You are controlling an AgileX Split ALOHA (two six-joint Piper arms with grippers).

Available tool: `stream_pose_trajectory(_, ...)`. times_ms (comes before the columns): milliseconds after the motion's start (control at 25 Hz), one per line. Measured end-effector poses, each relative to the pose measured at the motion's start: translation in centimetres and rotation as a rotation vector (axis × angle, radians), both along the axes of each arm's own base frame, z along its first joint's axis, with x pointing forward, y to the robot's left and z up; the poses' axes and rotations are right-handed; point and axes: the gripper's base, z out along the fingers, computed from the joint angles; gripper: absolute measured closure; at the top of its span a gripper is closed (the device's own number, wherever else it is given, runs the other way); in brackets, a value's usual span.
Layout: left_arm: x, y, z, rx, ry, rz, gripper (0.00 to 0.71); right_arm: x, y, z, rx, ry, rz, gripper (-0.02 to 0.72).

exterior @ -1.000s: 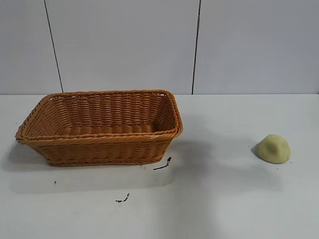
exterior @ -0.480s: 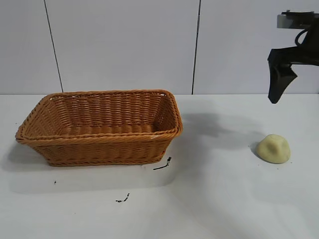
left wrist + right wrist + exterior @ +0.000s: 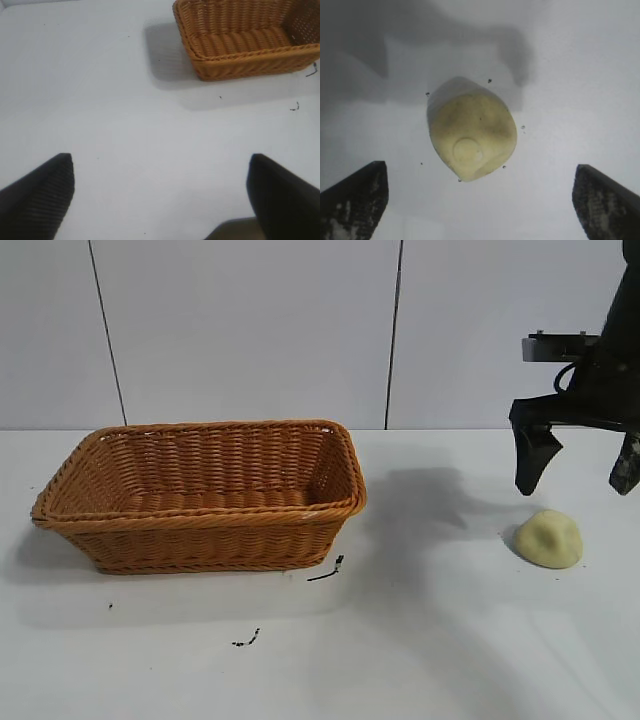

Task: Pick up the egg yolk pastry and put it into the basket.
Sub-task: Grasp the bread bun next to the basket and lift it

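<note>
The egg yolk pastry point(image 3: 549, 538), a small pale yellow dome, lies on the white table at the right, well apart from the basket. My right gripper point(image 3: 578, 478) hangs just above it and slightly behind, open wide, fingers pointing down with nothing between them. In the right wrist view the egg yolk pastry point(image 3: 471, 135) lies ahead of the open right gripper point(image 3: 480, 192), untouched. The orange-brown wicker basket point(image 3: 200, 521) stands empty at the left. My left gripper point(image 3: 160, 175) is open over bare table, with the basket point(image 3: 240, 55) farther off in its view.
The white table point(image 3: 430, 640) carries a few small black marks point(image 3: 326, 571) in front of the basket. A pale panelled wall stands behind the table.
My right arm has come into view from the upper right and dropped towards the egg yolk pastry, staying open. Pastry and basket have not moved.
</note>
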Motion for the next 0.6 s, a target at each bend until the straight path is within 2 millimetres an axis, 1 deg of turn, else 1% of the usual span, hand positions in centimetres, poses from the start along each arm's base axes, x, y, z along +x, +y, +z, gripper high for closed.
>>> stream_pose_trajectory(200,0.0,0.0,0.0,0.0,0.0,0.0,0.014,0.2,0.01,-0.64,0.001,0.002,-0.002,0.01)
stream_pose_trajectory(600,0.0,0.0,0.0,0.0,0.0,0.0,0.014,0.33,0.18,-0.73,0.0,-0.008,0.009,0.01)
